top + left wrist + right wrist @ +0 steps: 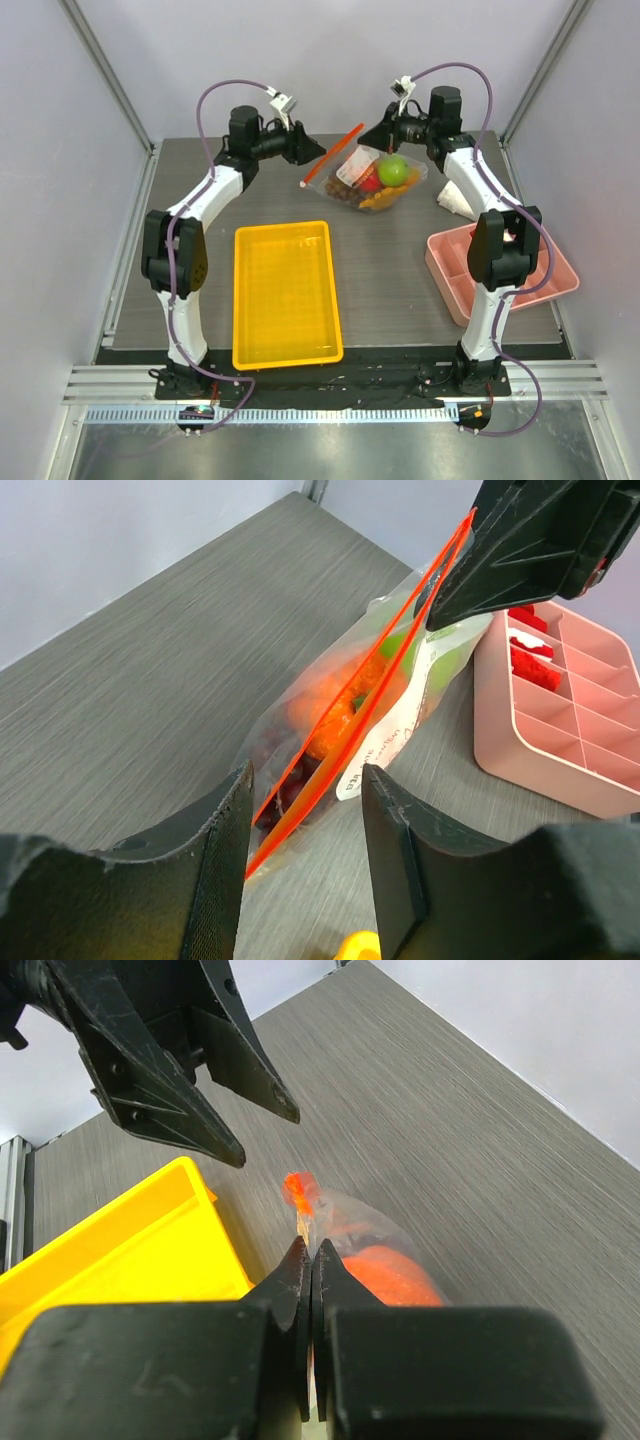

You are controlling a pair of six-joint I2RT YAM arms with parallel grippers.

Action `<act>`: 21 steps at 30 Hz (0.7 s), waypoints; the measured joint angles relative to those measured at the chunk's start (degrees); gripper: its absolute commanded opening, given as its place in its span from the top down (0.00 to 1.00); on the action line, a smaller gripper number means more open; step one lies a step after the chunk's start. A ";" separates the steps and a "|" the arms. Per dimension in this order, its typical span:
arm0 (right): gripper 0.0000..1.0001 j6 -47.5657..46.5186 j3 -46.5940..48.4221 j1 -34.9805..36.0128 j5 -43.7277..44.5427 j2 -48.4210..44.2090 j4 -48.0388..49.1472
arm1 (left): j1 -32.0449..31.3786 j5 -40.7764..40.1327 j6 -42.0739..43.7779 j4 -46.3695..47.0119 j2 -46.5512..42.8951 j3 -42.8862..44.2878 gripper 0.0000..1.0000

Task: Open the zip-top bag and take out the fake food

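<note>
Jaws of the right gripper [310, 1260] are pressed together on the zip-top bag [352, 170], clamped at one end of its orange-red zip strip [335, 154]. The bag is held by its mouth over the far middle of the tabletop [390, 270], beyond the yellow tray [237, 300]. Whether its bottom rests on the surface cannot be told. The fake food [394, 171] is seen packed inside, a green apple uppermost.

Jaws of the left gripper [307, 772] are held apart, with nothing clamped. The strip's long axis is laid on a diagonal, from the right jaws down toward the left ones. In the left wrist view the free end of the strip is framed between the two open fingers [225, 830]. In the right wrist view the left fingertips are shown just above and beside that end, and contact cannot be confirmed.

The free end is judged to lie nearer the left arm. The coming move is likely decided by one relation: whether a lip of the strip is lined up between the left jaws before they are closed.
</note>
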 measured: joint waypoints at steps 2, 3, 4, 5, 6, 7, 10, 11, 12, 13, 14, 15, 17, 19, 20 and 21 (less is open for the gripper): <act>0.99 -0.02 0.20 0.09 -0.02 0.00 -0.20 | -0.28 0.46 -0.07 0.76 0.52 0.07 0.54; 0.99 -0.04 0.31 0.09 -0.04 0.00 -0.39 | -0.39 0.63 -0.13 1.14 1.09 0.31 0.54; 0.99 -0.09 0.39 0.11 -0.09 0.00 -0.48 | -0.55 0.66 -0.15 1.31 1.81 0.57 0.55; 0.99 -0.17 0.44 0.13 -0.17 0.00 -0.57 | -0.70 0.66 -0.22 1.44 2.67 0.90 0.55; 0.99 -0.22 0.44 0.13 -0.22 0.00 -0.70 | -0.76 0.63 -0.26 1.62 3.34 1.11 0.55; 0.99 -0.26 0.46 0.15 -0.35 0.00 -0.87 | -0.90 0.63 -0.44 1.62 4.42 1.46 0.56; 0.98 -0.63 0.46 0.20 -0.55 0.00 -1.38 | -1.11 0.68 -1.01 1.53 7.30 2.82 0.55; 0.99 -0.74 0.46 0.20 -0.66 -0.02 -1.51 | -1.18 0.72 -1.20 1.42 8.31 3.50 0.54; 0.99 -0.87 0.46 0.20 -0.83 -0.02 -1.64 | -1.31 0.79 -1.29 1.27 9.22 4.22 0.54; 0.99 -1.03 0.46 0.22 -0.94 -0.02 -1.77 | -1.51 1.03 -1.40 1.07 10.10 5.01 0.53; 0.99 -1.09 0.46 0.26 -1.03 -0.02 -1.81 | -1.60 1.14 -1.42 1.07 10.56 5.44 0.53; 0.99 -1.20 0.46 0.31 -1.11 -0.02 -1.90 | -1.77 1.29 -1.44 1.07 11.06 5.92 0.55; 0.98 -1.29 0.59 0.44 -1.31 -0.02 -2.19 | -2.05 1.75 -1.55 1.03 11.72 6.73 0.69; 0.95 -1.29 0.87 0.59 -1.25 -0.02 -2.40 | -2.56 2.36 -2.32 1.07 12.59 8.17 1.00; 0.90 -1.25 1.18 0.68 -0.98 -0.02 -2.75 | -2.84 2.69 -3.10 1.18 13.09 9.09 1.00; 0.76 -1.18 1.57 0.79 -0.39 0.00 -3.19 | -3.15 2.95 -3.96 1.57 13.44 9.70 1.00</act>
